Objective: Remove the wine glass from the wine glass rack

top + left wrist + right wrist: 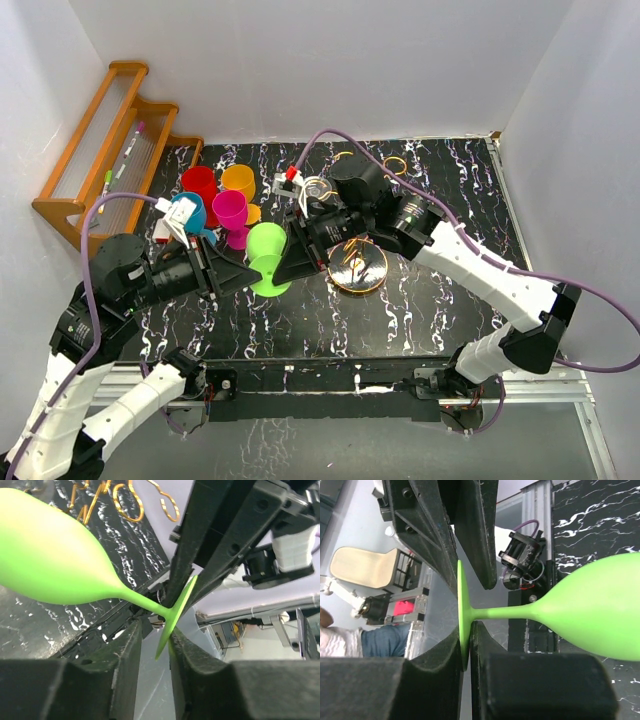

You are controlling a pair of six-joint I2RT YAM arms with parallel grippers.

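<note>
A lime green wine glass (pixel 266 244) hangs on its side above the table between both arms, left of the gold wine glass rack (pixel 358 266). My right gripper (pixel 466 630) is shut on the rim of the glass's flat foot (pixel 462 595); stem and bowl (pixel 600 615) stick out to the right. In the left wrist view my left gripper (pixel 155 630) is open. The same foot (pixel 172 617) sits in the gap, its edge against the right finger (pixel 200 675) and apart from the left one. Gold loops of the rack (pixel 125 505) show behind the bowl (pixel 45 555).
Red (pixel 198 182), orange (pixel 238 180), magenta (pixel 230 210) and blue (pixel 190 210) glasses stand together at the left of the black marbled table (pixel 440 310). An orange wooden slatted shelf (pixel 110 140) leans at the far left. White walls close in the back and sides.
</note>
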